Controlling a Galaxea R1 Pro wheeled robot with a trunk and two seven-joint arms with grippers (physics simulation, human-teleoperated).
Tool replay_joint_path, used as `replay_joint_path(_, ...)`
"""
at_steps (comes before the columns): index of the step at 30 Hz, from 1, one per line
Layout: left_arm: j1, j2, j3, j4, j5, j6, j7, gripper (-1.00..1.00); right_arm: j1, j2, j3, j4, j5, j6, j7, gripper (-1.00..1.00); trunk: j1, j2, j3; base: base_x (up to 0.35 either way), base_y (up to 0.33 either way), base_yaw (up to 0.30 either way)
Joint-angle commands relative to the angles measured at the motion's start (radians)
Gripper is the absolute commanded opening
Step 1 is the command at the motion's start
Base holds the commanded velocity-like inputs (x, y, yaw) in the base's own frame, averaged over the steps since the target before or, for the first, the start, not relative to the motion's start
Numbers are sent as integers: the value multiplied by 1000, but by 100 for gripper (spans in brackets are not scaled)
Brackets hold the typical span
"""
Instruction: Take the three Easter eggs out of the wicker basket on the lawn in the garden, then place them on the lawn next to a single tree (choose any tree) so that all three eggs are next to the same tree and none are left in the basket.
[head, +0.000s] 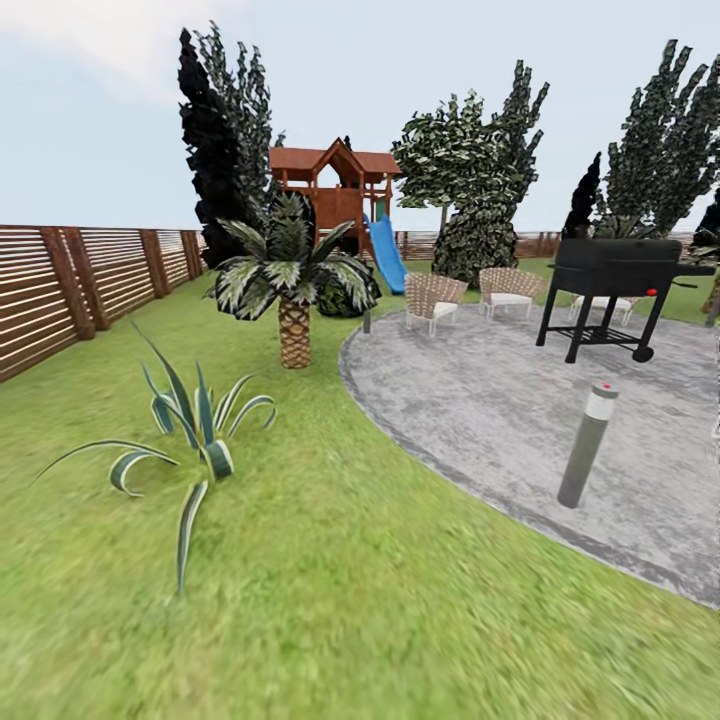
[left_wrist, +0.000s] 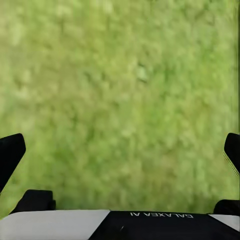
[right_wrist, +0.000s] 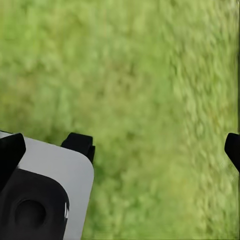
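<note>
Two spread grippers (left_wrist: 120, 150) (right_wrist: 120, 150) above lawn (head: 330, 600)

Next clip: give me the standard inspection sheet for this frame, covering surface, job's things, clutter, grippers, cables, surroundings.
Surface: green lawn in front, curved grey patio to the right.
Job's things: eggs and basket nothing seen; lawn in view.
Clutter: spiky striped plant, short palm, bollard light.
Grippers: left gripper open, empty, over grass; right gripper open, empty, over grass.
Cables: nothing seen.
Surroundings: slat fence, playset with blue slide, wicker chairs, black grill, dark cypress-like trees behind.
</note>
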Motion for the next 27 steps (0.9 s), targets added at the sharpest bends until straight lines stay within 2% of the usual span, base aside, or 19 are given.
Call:
replay_joint_path(1, 0, 0, -1, -2, 10, 0, 0, 100, 0, -1, 3, -2, 9, -1, 1, 100, 1, 0, -1, 342, 0, -71)
replay_joint_path(27, 0, 0, -1, -2, 12, 0, 0, 100, 0, -1, 4, 19, 5, -18, 1, 100, 1, 0, -1, 342, 0, -25)
